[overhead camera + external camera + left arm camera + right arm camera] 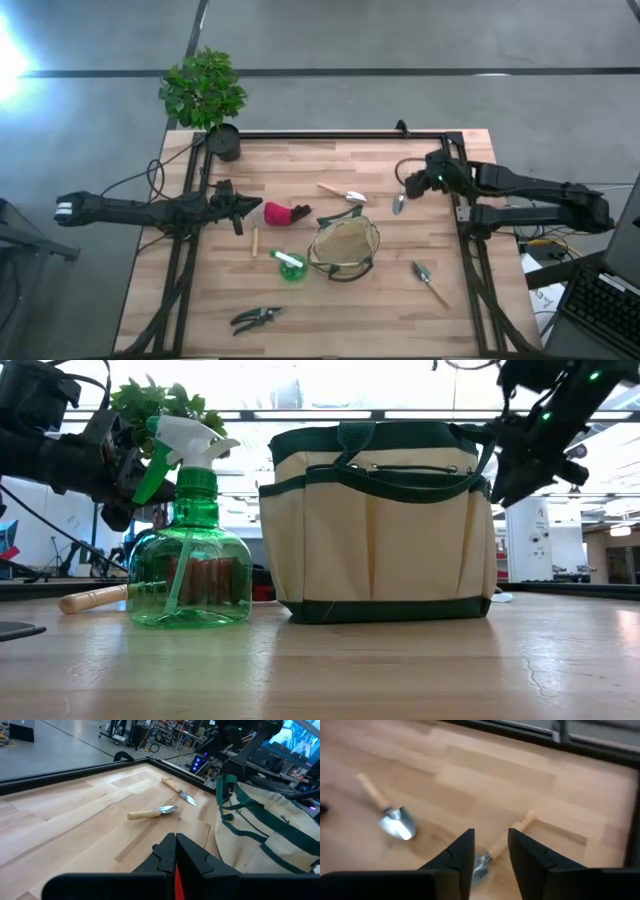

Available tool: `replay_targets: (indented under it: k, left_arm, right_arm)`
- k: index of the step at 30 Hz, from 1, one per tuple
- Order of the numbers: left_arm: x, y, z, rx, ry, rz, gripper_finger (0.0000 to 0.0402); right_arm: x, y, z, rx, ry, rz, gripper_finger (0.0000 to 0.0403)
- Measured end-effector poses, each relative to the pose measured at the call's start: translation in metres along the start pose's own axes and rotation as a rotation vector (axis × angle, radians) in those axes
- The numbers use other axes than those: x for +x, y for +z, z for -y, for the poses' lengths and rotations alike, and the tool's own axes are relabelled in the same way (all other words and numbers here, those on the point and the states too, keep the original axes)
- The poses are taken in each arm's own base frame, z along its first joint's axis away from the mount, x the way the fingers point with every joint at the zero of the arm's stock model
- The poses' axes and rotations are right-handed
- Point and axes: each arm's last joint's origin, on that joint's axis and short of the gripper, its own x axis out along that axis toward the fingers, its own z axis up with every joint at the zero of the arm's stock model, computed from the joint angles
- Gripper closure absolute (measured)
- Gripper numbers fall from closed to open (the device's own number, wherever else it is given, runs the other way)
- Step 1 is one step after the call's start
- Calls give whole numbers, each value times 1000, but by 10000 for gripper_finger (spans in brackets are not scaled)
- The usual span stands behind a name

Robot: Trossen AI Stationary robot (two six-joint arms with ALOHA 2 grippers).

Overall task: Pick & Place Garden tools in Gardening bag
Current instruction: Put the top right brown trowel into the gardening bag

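Note:
The tan gardening bag [345,248] with green trim stands near the table's middle. My left gripper [252,209] is shut beside the red-and-black item [283,213], left of the bag. My right gripper [408,190] is open above a small silver trowel [512,834] with a wooden handle; its fingers stand on either side without touching. A second trowel [345,193] lies beyond the bag, a third [430,282] at the right front. The green spray bottle [290,266] stands left of the bag. The dark pruning shears [257,318] lie near the front edge. My left gripper comes level from the table's left, its fingers [192,857] shut together. A red strip of the red-and-black item [176,882] shows in the slit between them. The fingers hold nothing. The item's black end [300,212] points toward the bag.
A leafy plant [205,90] in a black pot [224,142] stands at the far left corner. A loose wooden-handled tool [254,240] lies left of the spray bottle. A black frame rail [330,134] runs along the far edge.

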Motion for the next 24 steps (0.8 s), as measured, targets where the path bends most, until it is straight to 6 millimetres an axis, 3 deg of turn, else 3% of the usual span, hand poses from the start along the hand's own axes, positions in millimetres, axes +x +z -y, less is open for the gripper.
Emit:
replay_targets:
  k: [13,24]
  left_arm:
    - [0,-3,-1,17,11,-31,387]
    - [0,-6,-3,25,24,-60,387]
  right_arm:
    - [63,19,-5,190,-88,-207,171]
    - [107,15,-6,239,-240,-335,173]
